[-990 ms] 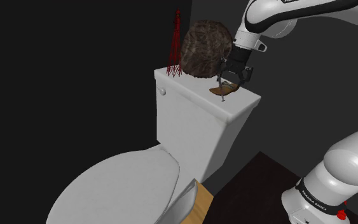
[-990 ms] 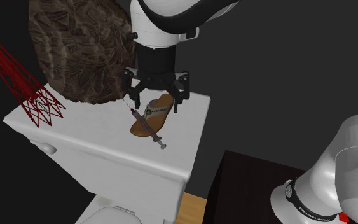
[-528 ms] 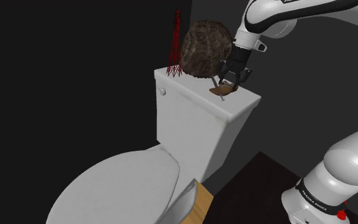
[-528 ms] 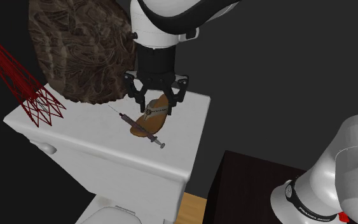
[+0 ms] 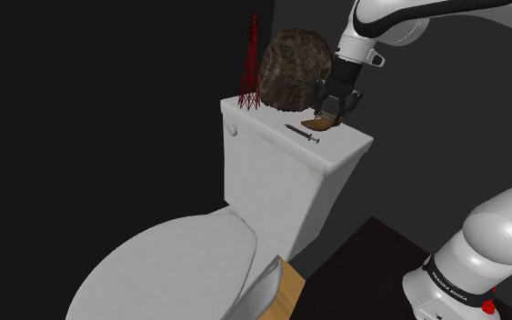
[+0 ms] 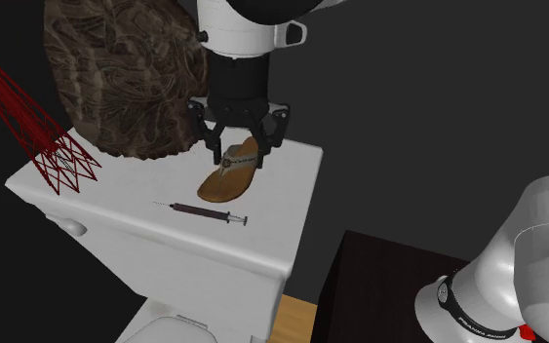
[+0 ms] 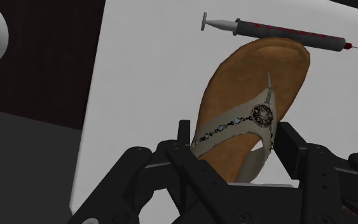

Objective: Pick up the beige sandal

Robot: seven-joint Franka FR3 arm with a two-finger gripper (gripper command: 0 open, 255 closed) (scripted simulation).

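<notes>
1. Gripper (image 6: 238,151) is over the tank (image 6: 145,195) lid, near its rear edge. The fingers (image 7: 182,135) are clenched on the sandal (image 6: 233,175).
2. The fingers grip the sandal from both sides at the strap, towards the heel. The toe end sticks out past the fingertips.
3. Sandal: tan footbed and a pale beaded strap with a round medallion. It hangs tilted, heel up in the jaws and toe low over the lid. Cannot tell whether the toe touches.
4. Syringe (image 6: 209,211), dark red barrel, lies flat on the lid. It is just beyond the sandal's toe, towards the tank's front edge, and apart from the sandal.
5. A shaggy brown lump (image 6: 126,78) is at the tank's rear, just beside the gripper. A red lattice tower (image 5: 250,64) stands on the lid's far corner.
6. Writing: the black band (image 6: 467,310) at the arm's base reads "FRANKA EMIKA".
7. Surface: plain white tank lid. The bowl's cover (image 5: 172,264), shut, is below the tank's front.
8. Room: dark grey walls. There is a strip of wood floor (image 5: 286,286) beside the tank's foot, with the dark top of the robot's stand past it.
</notes>
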